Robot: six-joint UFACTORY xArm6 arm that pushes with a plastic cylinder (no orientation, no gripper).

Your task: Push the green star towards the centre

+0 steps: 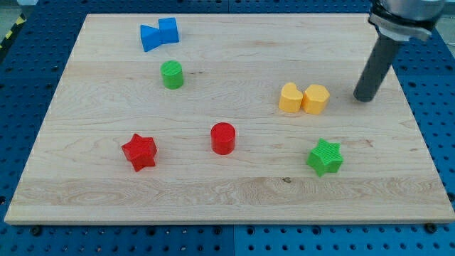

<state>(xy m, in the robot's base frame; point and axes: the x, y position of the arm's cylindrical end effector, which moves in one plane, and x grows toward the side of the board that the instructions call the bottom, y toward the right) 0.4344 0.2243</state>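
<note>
The green star (325, 157) sits low on the view's right side of the wooden board (234, 199), well off the middle and with nothing touching it; judged from how it lies, the push towards the centre has not begun. I carry no pincer at all, only a straight dark rod that cannot open, close or hold anything, and my tip (363, 98) rests on the board near the view's upper right, well apart from the star and above it in the view. Above the star in the view, and slightly to the view's left, stand two yellow blocks: a yellow heart (289, 98) touching a yellow hexagon-like block (316, 99), both just beside my tip's left. Nearest the centre is the red cylinder (223, 138), to the view's left of the star. Farther out lie the red star (139, 151) at lower left, the green cylinder (171, 74) at upper left, and two blue blocks (159, 34) pressed together near the top edge. What is left, as I read it, is everything: bring my tip round to the star's right or lower-right side, then drive it leftward and slightly upward, stopping short of the red cylinder.
</note>
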